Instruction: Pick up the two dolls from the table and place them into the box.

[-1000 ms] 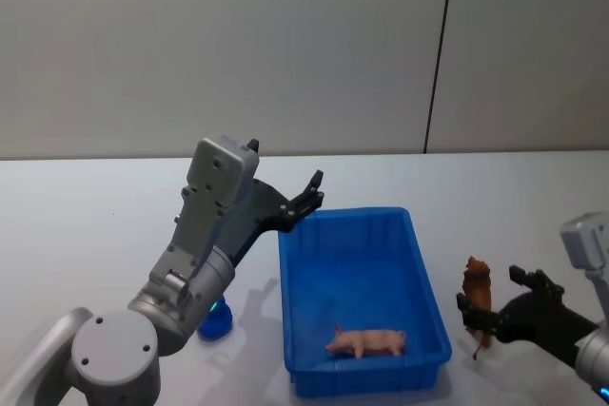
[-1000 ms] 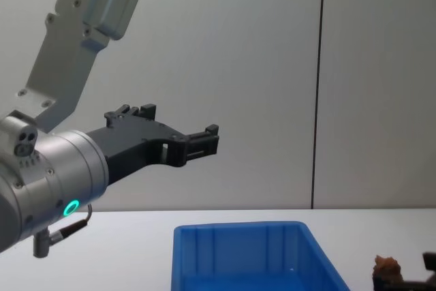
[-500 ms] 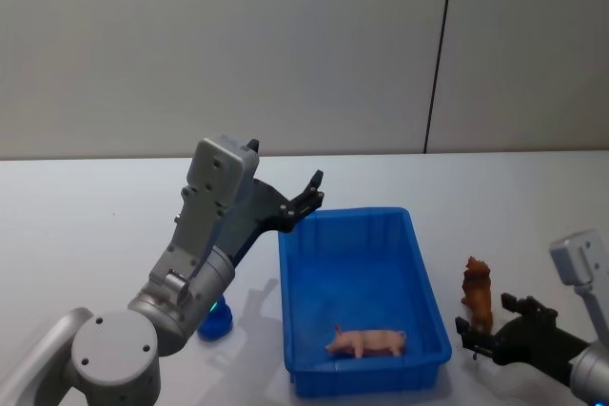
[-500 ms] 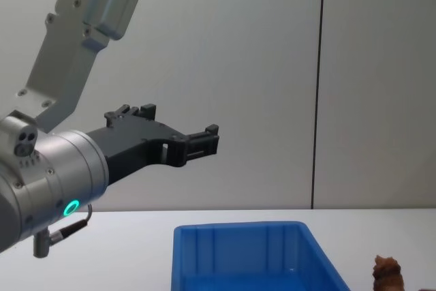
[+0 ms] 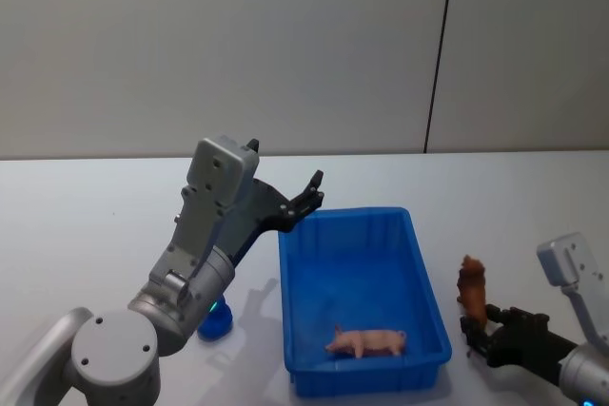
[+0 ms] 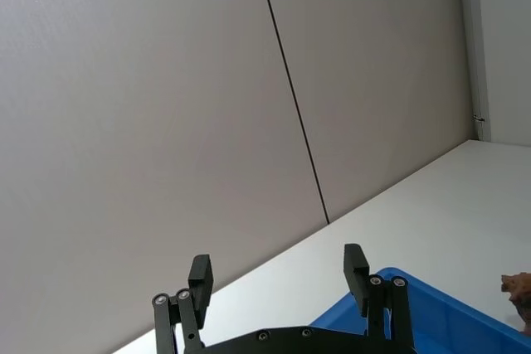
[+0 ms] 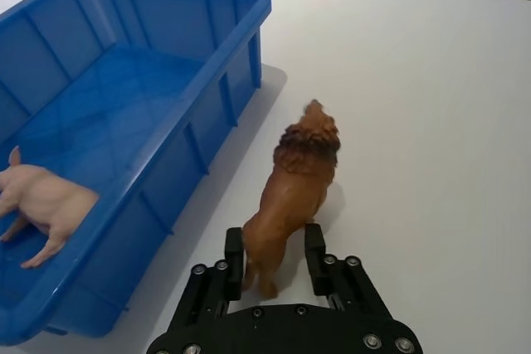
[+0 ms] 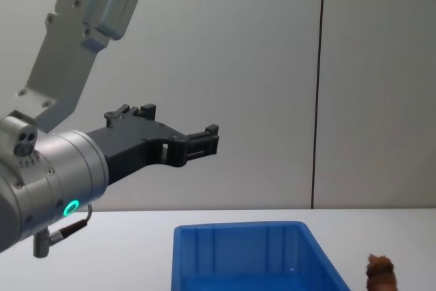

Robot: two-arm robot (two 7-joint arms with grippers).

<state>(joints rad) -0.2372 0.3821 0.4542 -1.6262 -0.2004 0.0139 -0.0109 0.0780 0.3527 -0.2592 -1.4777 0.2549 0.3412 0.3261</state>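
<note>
Your R gripper (image 5: 479, 328) sits low over the table (image 5: 86, 221) near its near-right corner. Its two black fingers (image 7: 235, 248) are closing on either side of the lion figure's (image 7: 299, 176) hindquarters, not yet clamped on it, w/ the rear legs between them. The lion figure is reddish-brown w/ a darker mane. It is upright, head pointing away from the gripper, just beside the right wall of the blue bin (image 5: 344, 215) but apart from it. Whether its rear paws rest on the tabletop can't be told.

The blue bin sits toward the table's near edge, right of centre. Inside it, a pink pig figure (image 5: 367, 340) lies on its side on the bin floor, close to the near wall.

Your L gripper (image 5: 309, 195) hangs in the air above the bin's far-left corner, fingers spread wide apart, holding nothing. In the chest view, the lion figure's head pokes up just right of the bin.
</note>
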